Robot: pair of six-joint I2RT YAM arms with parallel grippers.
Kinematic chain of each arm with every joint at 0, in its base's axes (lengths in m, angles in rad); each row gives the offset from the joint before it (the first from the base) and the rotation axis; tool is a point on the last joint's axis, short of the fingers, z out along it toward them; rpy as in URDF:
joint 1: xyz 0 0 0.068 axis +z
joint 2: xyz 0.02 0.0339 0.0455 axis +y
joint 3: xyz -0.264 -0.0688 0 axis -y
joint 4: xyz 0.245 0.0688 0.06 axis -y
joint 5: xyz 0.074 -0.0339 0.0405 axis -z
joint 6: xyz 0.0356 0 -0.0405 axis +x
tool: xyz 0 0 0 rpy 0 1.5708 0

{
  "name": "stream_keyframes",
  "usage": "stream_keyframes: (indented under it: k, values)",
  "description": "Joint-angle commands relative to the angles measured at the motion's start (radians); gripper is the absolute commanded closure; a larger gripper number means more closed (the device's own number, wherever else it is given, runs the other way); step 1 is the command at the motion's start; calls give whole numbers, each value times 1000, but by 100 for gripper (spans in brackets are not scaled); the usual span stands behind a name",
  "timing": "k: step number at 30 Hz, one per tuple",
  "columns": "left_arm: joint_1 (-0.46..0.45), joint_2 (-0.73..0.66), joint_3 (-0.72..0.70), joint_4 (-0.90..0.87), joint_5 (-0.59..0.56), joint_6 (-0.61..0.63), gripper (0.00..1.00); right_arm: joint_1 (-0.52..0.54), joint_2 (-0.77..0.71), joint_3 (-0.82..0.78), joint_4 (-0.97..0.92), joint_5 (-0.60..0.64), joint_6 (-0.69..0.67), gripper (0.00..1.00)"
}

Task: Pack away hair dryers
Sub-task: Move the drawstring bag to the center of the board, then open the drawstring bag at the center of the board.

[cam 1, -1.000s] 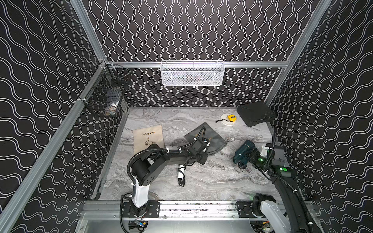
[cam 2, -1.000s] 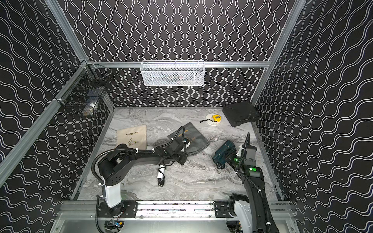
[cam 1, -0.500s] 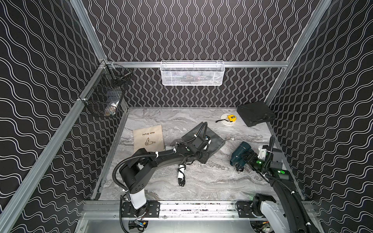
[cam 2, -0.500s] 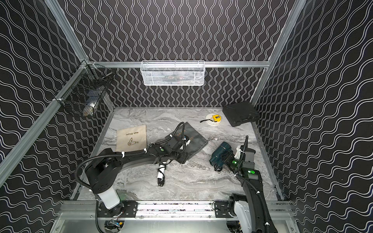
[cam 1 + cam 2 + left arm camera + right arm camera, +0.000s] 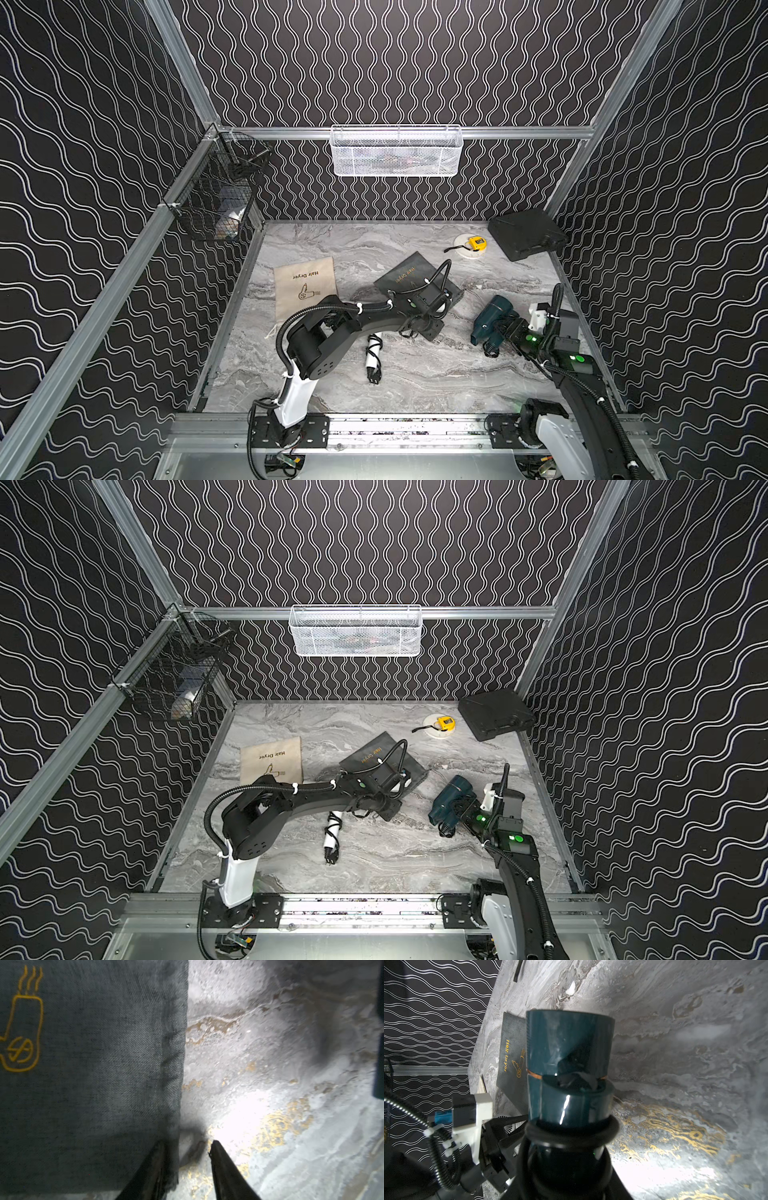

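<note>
glossy teal dryer (image 5: 566, 1053), woven grey bag (image 5: 93, 1084)

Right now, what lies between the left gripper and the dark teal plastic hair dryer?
Only bare grey marble tabletop. The left wrist view shows it running from the left gripper, at the dark grey fabric bag's edge, toward the teal dryer.

white dryer (image 5: 372, 353) part-hidden, basket (image 5: 397, 162) contents blurred

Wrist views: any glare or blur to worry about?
Left wrist view: blown-out glare on the table just past the left hand, fingers soft, dark grey bag weave sharp. Right wrist view: teal dryer fills the centre with a glare streak on its body, its near end dark and blurred.
</note>
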Motion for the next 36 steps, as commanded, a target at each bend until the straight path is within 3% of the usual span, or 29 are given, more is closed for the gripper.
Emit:
stream_keyframes:
  k: [1,13,24,31,36]
  values:
    - [-1,9,12,-8,-57,14,58,1,-9,-9,50,-29,5,94]
    - [-1,-64,3,33,-90,46,58,1,-24,-21,30,-17,-5,94]
    - [2,36,52,23,-67,42,61,1,-27,-19,21,-11,-12,94]
    - [7,41,44,46,-77,38,83,1,-26,-36,30,-21,-9,94]
    - [8,5,4,87,-68,48,93,1,-29,-48,42,-31,-4,94]
